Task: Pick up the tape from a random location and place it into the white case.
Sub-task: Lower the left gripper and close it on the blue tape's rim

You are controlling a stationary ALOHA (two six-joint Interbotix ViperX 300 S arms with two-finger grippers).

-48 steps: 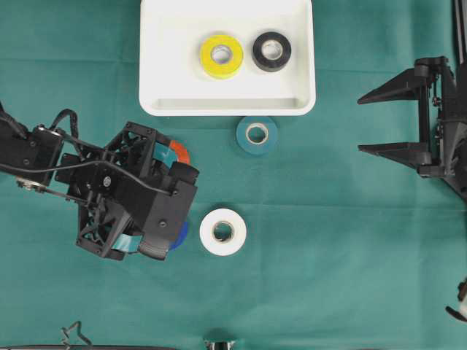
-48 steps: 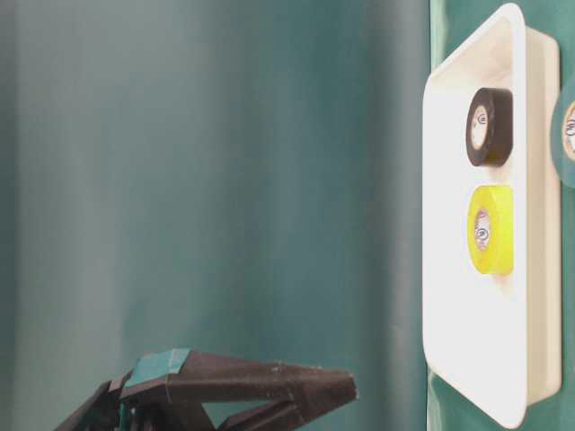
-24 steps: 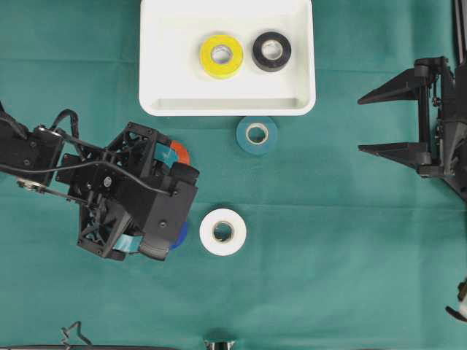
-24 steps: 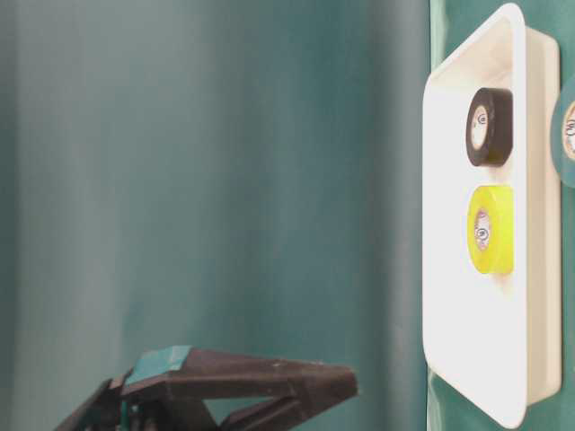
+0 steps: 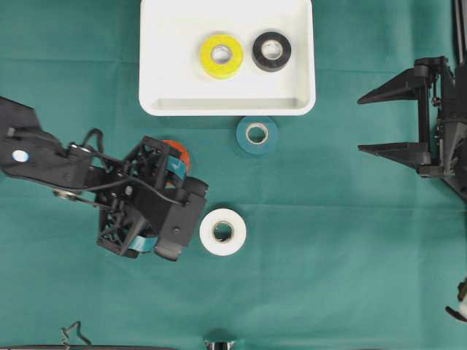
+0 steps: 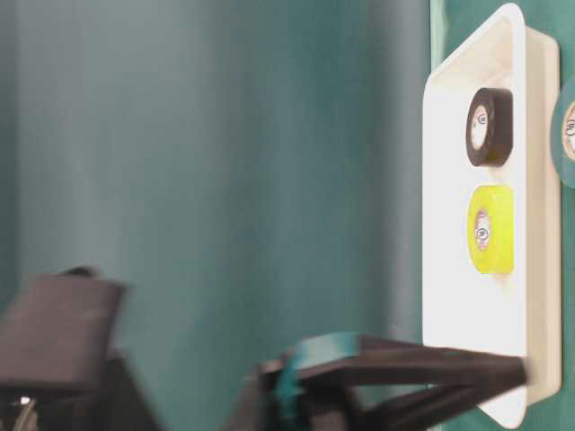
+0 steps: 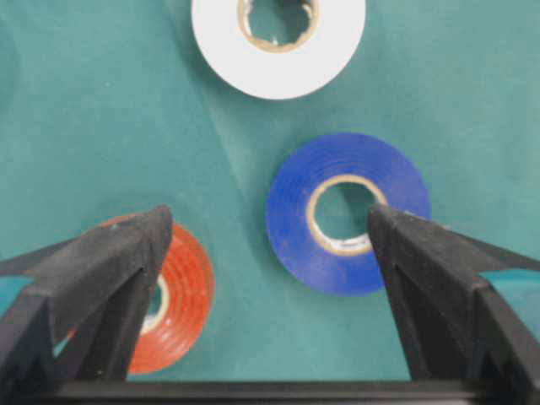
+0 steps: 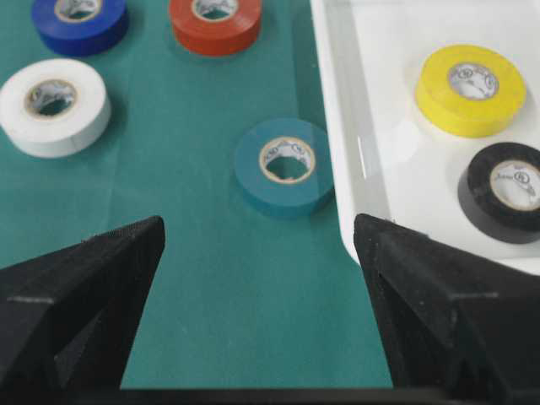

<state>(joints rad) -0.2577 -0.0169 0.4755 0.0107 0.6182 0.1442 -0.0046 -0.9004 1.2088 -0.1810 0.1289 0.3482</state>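
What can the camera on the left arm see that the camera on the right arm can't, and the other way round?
Only the left wrist view shows the open left pincer, poised over the cloth. Only the right wrist view shows the whole teal tape roll, the white case with the yellow roll and black roll in it, and the open right pincer. Both show the blue roll, red roll and white roll.

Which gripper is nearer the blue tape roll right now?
Left. The left gripper hangs open directly over the blue tape roll, one finger overlapping it. The right gripper sits open far across the table.
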